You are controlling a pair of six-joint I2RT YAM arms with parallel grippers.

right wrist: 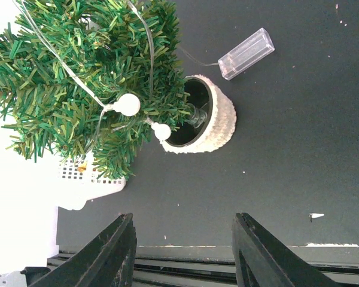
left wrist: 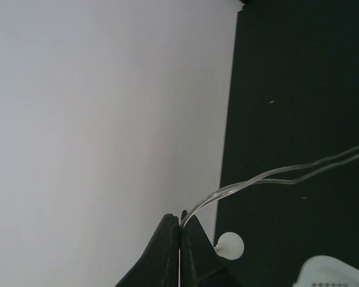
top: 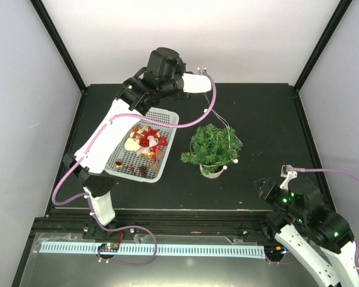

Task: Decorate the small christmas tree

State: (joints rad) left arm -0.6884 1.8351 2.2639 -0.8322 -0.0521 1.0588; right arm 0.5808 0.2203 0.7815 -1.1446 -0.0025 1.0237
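Left jaws: you're clamping the wire (left wrist: pixel 275 176), beyond the tree (top: pixel 212 146).
Right jaws: you're holding them open, near right of the tree.

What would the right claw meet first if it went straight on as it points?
Likely the pot of the small christmas tree, straight ahead of the open right claw; depth is unclear, so it could touch the table first.

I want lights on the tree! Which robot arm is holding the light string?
The left arm's fingers are pinched shut on the clear light string; the right arm's fingers stand open and empty, facing the little tree.
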